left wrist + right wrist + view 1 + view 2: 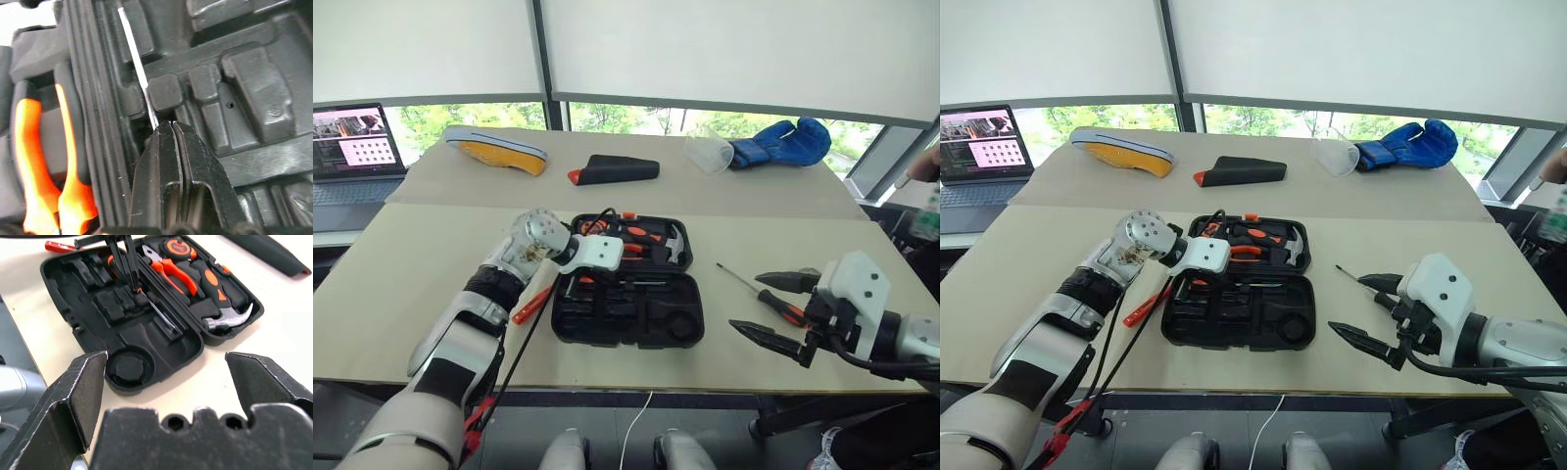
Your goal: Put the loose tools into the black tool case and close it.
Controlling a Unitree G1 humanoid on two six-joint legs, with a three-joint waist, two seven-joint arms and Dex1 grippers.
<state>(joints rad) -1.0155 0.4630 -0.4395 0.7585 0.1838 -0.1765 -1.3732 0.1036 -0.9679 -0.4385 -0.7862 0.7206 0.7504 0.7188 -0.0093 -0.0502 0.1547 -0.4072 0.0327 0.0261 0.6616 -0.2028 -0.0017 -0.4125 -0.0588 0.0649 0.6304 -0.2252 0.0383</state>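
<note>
The black tool case (636, 318) lies open in the middle of the table, with pliers (168, 269), a hammer (220, 298) and a tape measure in its far half. One screwdriver (159, 313) lies in the near half along the hinge. My left gripper (168, 126) is shut, its tips down on that shaft where it meets the handle; I cannot tell whether it pinches the shaft. A second screwdriver (766, 294) lies on the table right of the case. A slim orange tool (530, 305) lies left of the case. My right gripper (747, 302) hovers open over the second screwdriver, holding nothing.
On the far table are a laptop (352, 147), a yellow-soled shoe (499, 150), a black pouch with a red tip (612, 170), a clear cup (708, 154) and a blue boxing glove (783, 142). A person's hand (925, 166) shows at the right edge.
</note>
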